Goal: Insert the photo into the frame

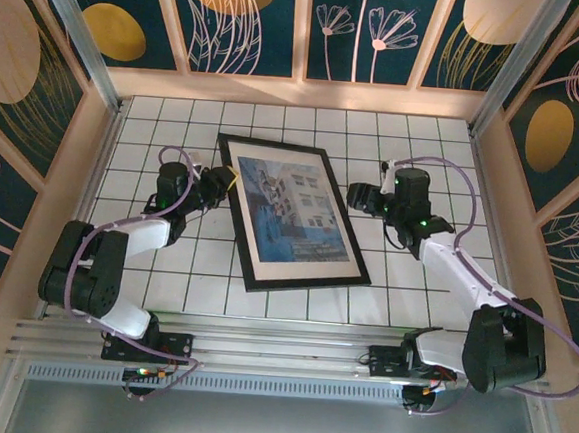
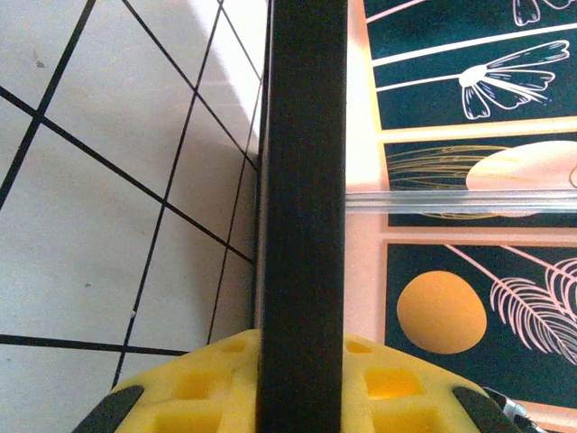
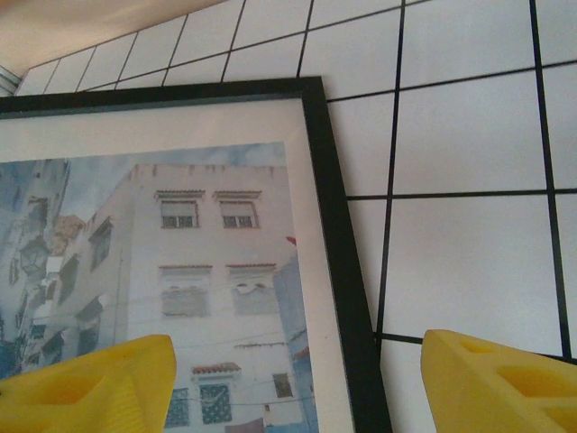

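The black frame (image 1: pixel 304 283) lies askew in the middle of the tiled table. The blue-toned photo (image 1: pixel 290 212) of whitish buildings sits inside it behind a white mat. My left gripper (image 1: pixel 224 183) is shut on the frame's left edge. In the left wrist view the black bar (image 2: pixel 302 198) runs between the yellow pads (image 2: pixel 207 383). My right gripper (image 1: pixel 356 195) hovers open over the frame's right edge. Its yellow fingers (image 3: pixel 505 379) straddle the black bar (image 3: pixel 338 225), with the photo (image 3: pixel 198 271) under the left one.
A white mat border (image 3: pixel 180 128) rings the photo inside the frame. Wooden walls (image 1: pixel 93 161) with dark floral panels enclose the white tiled table (image 1: pixel 414 297) on three sides. Open tiles lie to the right of the frame and in front of it.
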